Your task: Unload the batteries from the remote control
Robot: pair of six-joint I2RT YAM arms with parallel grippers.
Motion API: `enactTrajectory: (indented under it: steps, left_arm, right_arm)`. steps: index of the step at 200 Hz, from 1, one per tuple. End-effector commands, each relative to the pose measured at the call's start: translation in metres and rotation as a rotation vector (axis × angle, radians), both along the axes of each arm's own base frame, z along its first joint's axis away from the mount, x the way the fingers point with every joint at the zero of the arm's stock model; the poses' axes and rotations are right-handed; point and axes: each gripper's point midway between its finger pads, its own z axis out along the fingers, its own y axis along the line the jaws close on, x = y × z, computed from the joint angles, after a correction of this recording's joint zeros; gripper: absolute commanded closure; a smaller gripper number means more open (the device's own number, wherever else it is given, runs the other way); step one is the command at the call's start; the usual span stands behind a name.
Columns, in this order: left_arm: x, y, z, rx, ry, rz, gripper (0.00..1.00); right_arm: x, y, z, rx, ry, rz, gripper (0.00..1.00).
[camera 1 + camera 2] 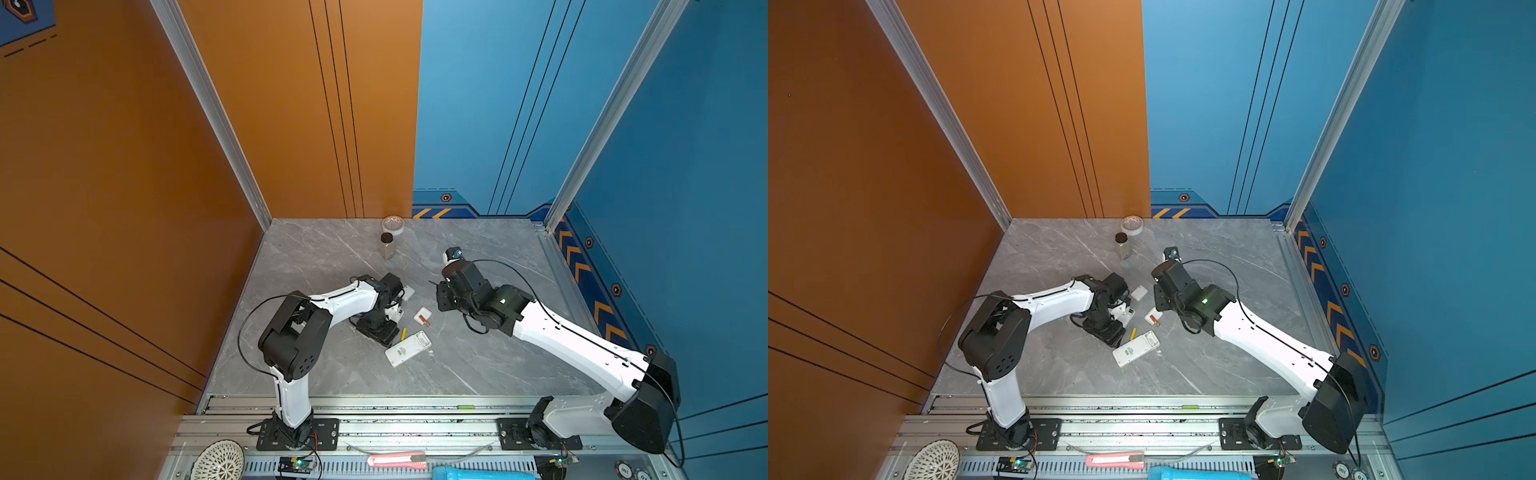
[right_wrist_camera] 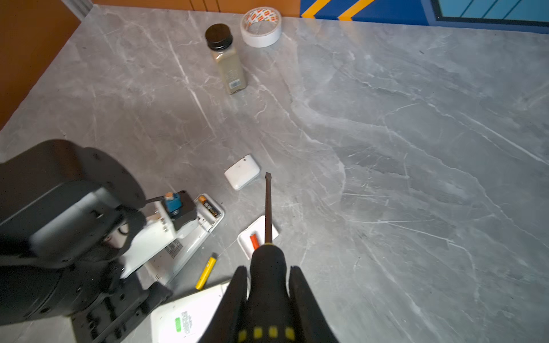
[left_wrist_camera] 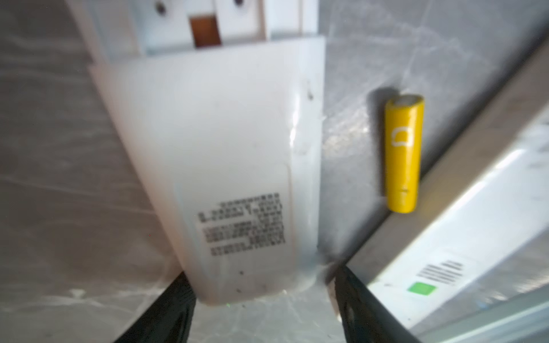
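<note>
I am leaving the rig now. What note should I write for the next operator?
Left gripper open, jaws astride the remote's end.
Right gripper shut on the screwdriver.
Yellow battery lies on the table beside the remote; orange-red battery lies on a loose white cover.
Done: both are out.
Left: one dark cell seems to sit inside the remote; check and remove it.

One battery (image 3: 404,154) lies between the remote (image 3: 225,148) at my left end effector (image 3: 264,300) and a second slab (image 1: 407,349); the other battery (image 2: 254,241) rests on a lid (image 2: 245,239); bottle (image 1: 387,246) before tape roll (image 1: 392,225) at the worktop's (image 1: 478,365) far edge
</note>
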Motion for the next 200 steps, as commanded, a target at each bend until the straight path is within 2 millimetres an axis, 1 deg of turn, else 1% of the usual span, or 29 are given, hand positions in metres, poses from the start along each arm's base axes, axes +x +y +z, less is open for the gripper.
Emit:
enactTrajectory:
  steps: [1,11,22,33,41,56,68,80,87,102,107,111,113,117,129,131,142,151,157,166,170,177,180,190,200]
  left_arm:
    - [-0.013,-0.025,0.012,-0.118,0.155,0.158,0.23]
    - [-0.007,-0.035,0.017,-0.154,0.156,0.198,0.21]
    - [0.0,-0.041,0.022,-0.183,0.151,0.239,0.21]
    - [0.009,-0.042,0.028,-0.206,0.136,0.289,0.21]
    - [0.015,-0.041,0.032,-0.228,0.12,0.321,0.2]
    - [0.03,-0.043,0.036,-0.26,0.071,0.355,0.19]
    - [0.041,-0.049,0.04,-0.309,0.058,0.388,0.19]
    - [0.058,-0.055,0.049,-0.383,0.032,0.445,0.19]
    - [0.067,-0.051,0.056,-0.392,0.005,0.482,0.19]
    - [0.083,-0.036,0.08,-0.407,-0.081,0.521,0.19]
    - [0.087,-0.028,0.089,-0.403,-0.116,0.53,0.18]
    - [0.089,-0.019,0.096,-0.388,-0.151,0.536,0.15]
    - [0.09,-0.014,0.1,-0.382,-0.166,0.536,0.11]
    - [0.092,-0.003,0.107,-0.355,-0.205,0.536,0.07]
    - [0.1,0.029,0.124,-0.291,-0.294,0.541,0.01]
    - [0.101,0.034,0.125,-0.283,-0.301,0.547,0.0]
    - [0.113,0.058,0.131,-0.265,-0.33,0.574,0.02]
    - [0.124,0.075,0.129,-0.238,-0.33,0.597,0.01]
    - [0.132,0.079,0.127,-0.252,-0.319,0.598,0.01]
    - [0.145,0.077,0.124,-0.281,-0.301,0.578,0.08]
    - [0.151,0.076,0.122,-0.275,-0.304,0.565,0.09]
    - [0.16,0.078,0.116,-0.252,-0.309,0.561,0.09]
    - [0.163,0.08,0.112,-0.235,-0.309,0.568,0.09]
    - [0.173,0.082,0.101,-0.214,-0.301,0.587,0.09]
    - [0.182,0.082,0.098,-0.218,-0.299,0.603,0.1]
  right_arm:
    - [-0.001,-0.007,-0.001,-0.019,-0.002,-0.009,1.0]
    - [-0.001,-0.008,-0.003,-0.014,-0.001,-0.013,1.0]
    - [-0.001,-0.008,-0.006,-0.002,-0.002,-0.019,1.0]
    - [-0.003,-0.006,-0.006,0.022,-0.009,-0.02,1.0]
    - [-0.004,-0.006,-0.009,0.028,-0.009,-0.024,1.0]
    - [-0.008,-0.01,-0.014,0.03,-0.002,-0.035,1.0]
    - [-0.011,-0.012,-0.016,0.033,-0.004,-0.041,1.0]
    - [-0.014,-0.013,-0.015,0.036,-0.012,-0.045,1.0]
    - [-0.016,-0.014,-0.012,0.035,-0.018,-0.046,1.0]
    - [-0.022,-0.009,-0.011,0.047,-0.005,-0.024,1.0]
    - [-0.025,-0.003,-0.01,0.065,-0.003,-0.004,1.0]
    - [-0.027,0.003,-0.009,0.083,-0.004,0.019,1.0]
    - [-0.029,0.007,-0.009,0.09,-0.005,0.031,1.0]
    - [-0.032,0.015,-0.008,0.116,-0.006,0.058,1.0]
    - [-0.041,0.037,-0.014,0.174,0.033,0.115,1.0]
    - [-0.043,0.04,-0.015,0.177,0.04,0.118,1.0]
    - [-0.05,0.057,-0.022,0.172,0.066,0.131,1.0]
    - [-0.058,0.076,-0.024,0.173,0.07,0.146,1.0]
    - [-0.062,0.088,-0.026,0.183,0.077,0.153,1.0]
    - [-0.067,0.106,-0.028,0.201,0.095,0.159,1.0]
    - [-0.07,0.113,-0.03,0.204,0.102,0.165,1.0]
    - [-0.077,0.13,-0.034,0.199,0.11,0.187,1.0]
    - [-0.078,0.133,-0.034,0.197,0.111,0.189,1.0]
    - [-0.086,0.15,-0.045,0.178,0.141,0.209,1.0]
    - [-0.092,0.167,-0.055,0.166,0.169,0.232,1.0]
